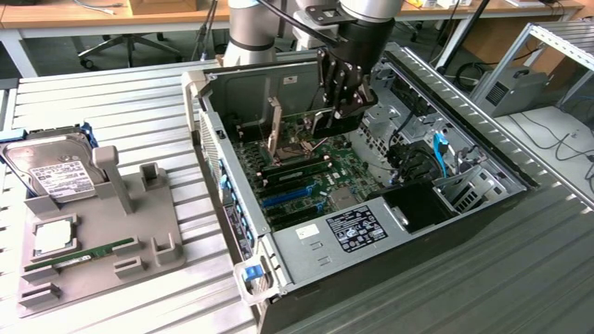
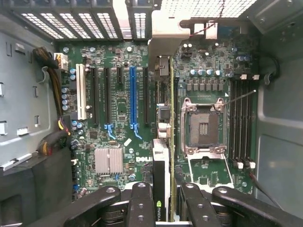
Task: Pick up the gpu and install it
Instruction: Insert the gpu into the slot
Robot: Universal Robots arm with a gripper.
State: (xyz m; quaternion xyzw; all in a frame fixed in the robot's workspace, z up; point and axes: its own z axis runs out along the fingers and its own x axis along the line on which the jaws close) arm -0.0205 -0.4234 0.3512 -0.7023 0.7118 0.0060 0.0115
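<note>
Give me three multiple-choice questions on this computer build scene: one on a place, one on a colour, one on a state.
1. Where is the gpu? A) in a person's hand B) inside the case, over the motherboard C) on a shelf
2. What colour is the memory stick on the grey fixture? A) red B) green C) yellow
3. How is the gripper? A) open and empty B) shut on a screwdriver C) shut on the gpu
Answers: B, it stands edge-on over the board; B, a green strip; C, fingers clamp the card.
</note>
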